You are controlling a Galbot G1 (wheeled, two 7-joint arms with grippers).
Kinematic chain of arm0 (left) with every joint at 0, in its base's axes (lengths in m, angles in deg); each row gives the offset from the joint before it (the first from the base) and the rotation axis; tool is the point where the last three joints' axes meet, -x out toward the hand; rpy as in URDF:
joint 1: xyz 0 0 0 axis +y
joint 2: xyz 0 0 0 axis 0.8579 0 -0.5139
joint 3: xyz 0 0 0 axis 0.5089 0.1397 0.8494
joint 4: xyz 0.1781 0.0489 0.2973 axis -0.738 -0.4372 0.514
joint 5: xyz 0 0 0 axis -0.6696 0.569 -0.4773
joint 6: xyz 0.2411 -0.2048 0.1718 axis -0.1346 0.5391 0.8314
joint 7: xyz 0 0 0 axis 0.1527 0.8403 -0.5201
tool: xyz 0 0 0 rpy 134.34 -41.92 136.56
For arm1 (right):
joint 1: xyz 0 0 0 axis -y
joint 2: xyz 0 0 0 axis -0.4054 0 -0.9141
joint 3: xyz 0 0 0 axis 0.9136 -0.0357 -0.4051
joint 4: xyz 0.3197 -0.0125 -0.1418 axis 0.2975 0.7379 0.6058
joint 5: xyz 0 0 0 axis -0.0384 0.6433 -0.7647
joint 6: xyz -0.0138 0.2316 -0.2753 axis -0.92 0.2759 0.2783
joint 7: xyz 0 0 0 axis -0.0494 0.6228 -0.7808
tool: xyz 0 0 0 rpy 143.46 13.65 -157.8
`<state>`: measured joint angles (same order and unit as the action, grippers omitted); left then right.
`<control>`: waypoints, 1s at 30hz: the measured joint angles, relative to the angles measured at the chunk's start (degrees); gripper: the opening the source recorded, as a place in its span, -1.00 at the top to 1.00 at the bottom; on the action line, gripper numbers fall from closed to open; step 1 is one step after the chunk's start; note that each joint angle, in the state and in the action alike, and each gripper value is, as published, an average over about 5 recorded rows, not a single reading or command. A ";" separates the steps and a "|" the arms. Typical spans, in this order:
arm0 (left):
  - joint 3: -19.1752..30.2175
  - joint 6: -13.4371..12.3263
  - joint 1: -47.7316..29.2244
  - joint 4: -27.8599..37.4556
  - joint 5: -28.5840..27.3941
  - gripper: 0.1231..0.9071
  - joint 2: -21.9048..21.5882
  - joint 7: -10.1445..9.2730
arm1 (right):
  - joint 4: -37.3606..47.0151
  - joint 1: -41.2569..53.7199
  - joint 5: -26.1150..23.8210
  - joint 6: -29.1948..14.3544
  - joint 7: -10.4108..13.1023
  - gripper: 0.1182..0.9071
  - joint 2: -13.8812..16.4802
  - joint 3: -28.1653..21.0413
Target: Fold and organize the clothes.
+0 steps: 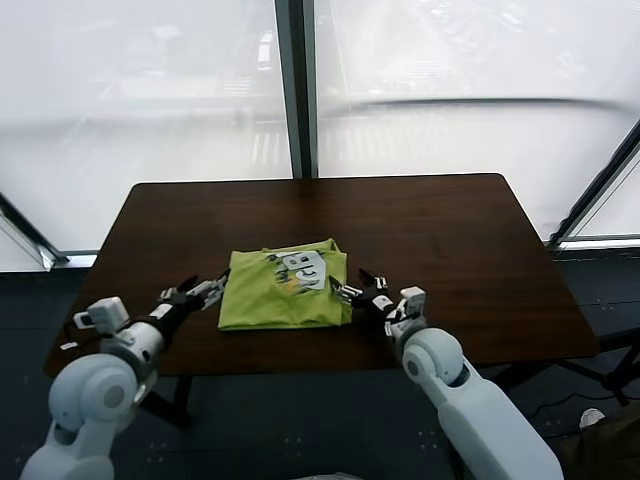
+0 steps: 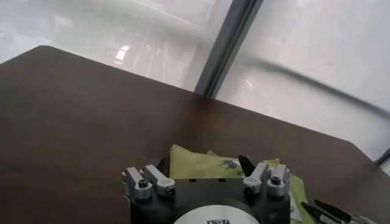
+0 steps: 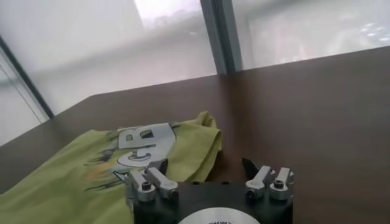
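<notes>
Flanking folded T-shirt [image 1: 283, 289], apparently open grippers

Both arms: glossy white rounded shells, black forearm sections near the wrists. Left claw [image 1: 207, 289] and right claw [image 1: 353, 290]: black bodies, thin dark fingers [image 3: 248, 165], silver clamp blocks with black screws, round white label with black print.

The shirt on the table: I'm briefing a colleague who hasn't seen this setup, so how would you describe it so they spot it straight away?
Start at the dark brown table by the big windows. Near its front edge, between the left gripper and the right gripper, lies the lime-green T-shirt, folded into a rough rectangle. It is the only bright thing on the dark wood, with a white-grey print facing up.
</notes>
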<state>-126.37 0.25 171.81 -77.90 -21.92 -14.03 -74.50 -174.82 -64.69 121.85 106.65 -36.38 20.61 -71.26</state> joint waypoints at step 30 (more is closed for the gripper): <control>-0.27 -0.65 1.18 0.91 -1.35 -1.00 0.67 1.26 | 4.83 5.86 -3.27 2.34 -0.35 0.88 10.18 3.69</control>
<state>-126.64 -0.40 173.00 -76.98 -23.27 -13.36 -73.23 -169.99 -58.83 118.58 108.99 -36.73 30.79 -67.57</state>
